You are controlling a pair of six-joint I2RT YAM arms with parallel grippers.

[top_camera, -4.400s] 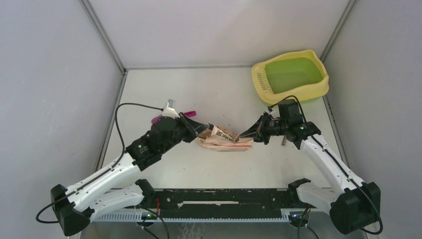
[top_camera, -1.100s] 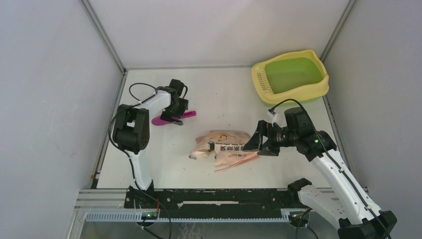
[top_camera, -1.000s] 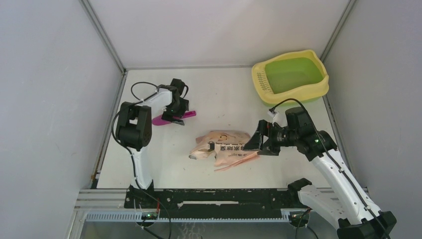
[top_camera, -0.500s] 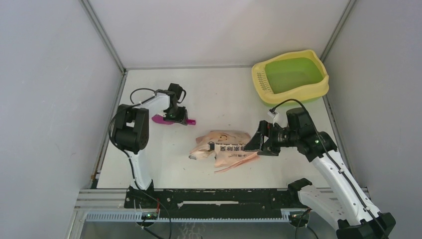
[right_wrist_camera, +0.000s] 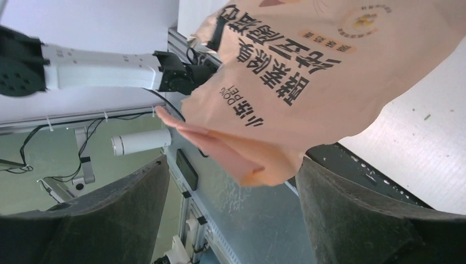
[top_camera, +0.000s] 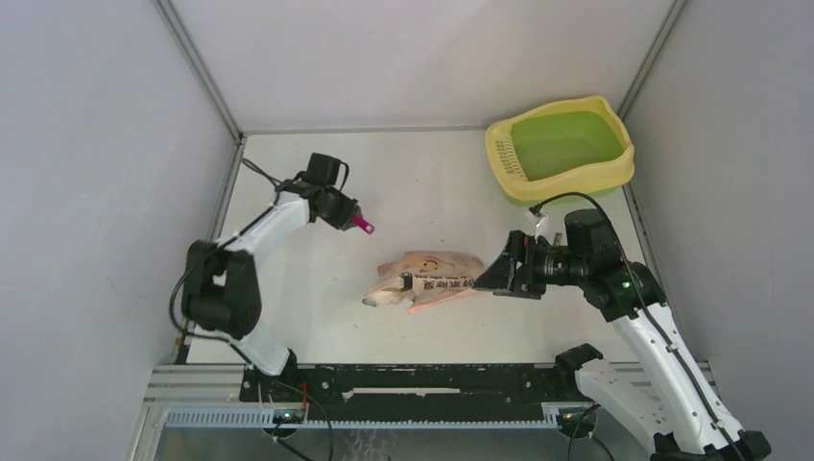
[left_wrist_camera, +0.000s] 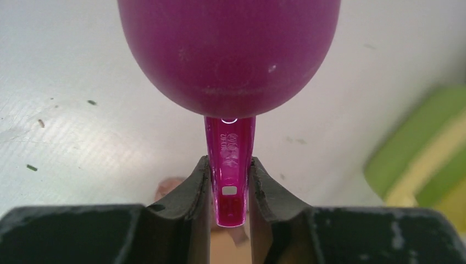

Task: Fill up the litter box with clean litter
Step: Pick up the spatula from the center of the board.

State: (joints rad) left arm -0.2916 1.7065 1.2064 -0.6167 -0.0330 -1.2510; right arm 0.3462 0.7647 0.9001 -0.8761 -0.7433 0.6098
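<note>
The left pincer [left_wrist_camera: 229, 165] had just clamped the handle of the scoop [left_wrist_camera: 228, 49], lifting it at ten o'clock (scooping could begin); the right pincer [right_wrist_camera: 231, 162] gaped around the corner of the bag [right_wrist_camera: 308, 66].

Bright even light, soft shadows; the litter box [left_wrist_camera: 423, 143] looks defocused.

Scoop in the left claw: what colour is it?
The scoop is magenta, clearest in the left wrist view.

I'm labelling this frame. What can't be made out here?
- Scoop: bowl cut off by the left wrist view's top edge; a tiny magenta spot from above.
- Bag: mouth cropped in the right wrist view, too small from above.
- Litter box: any litter inside is too small to see from above.
</note>
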